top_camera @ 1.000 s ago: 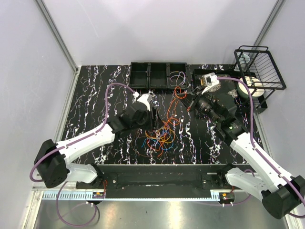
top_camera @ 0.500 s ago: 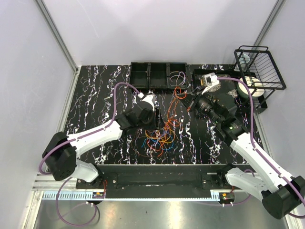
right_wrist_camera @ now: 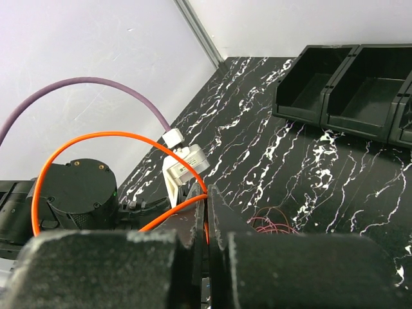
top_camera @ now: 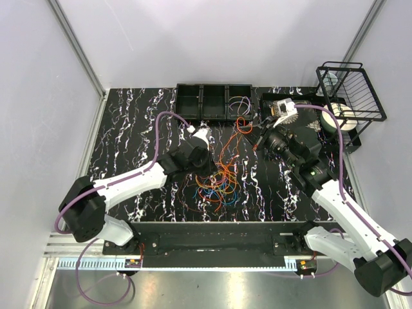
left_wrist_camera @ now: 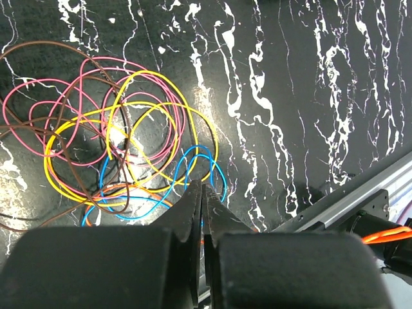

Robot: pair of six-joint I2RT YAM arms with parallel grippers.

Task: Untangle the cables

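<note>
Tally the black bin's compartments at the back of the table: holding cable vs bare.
Black plastic three-compartment bin, by contents:
Holding cable: 1, the right compartment, with a purple wire loop
Bare: 2, the left compartment and the middle compartment
Total: 3

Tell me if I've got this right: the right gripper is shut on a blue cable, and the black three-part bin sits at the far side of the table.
Not quite: the right gripper is shut on an orange cable, not a blue one, as the right wrist view shows. The black three-part bin does sit at the far side.
</note>
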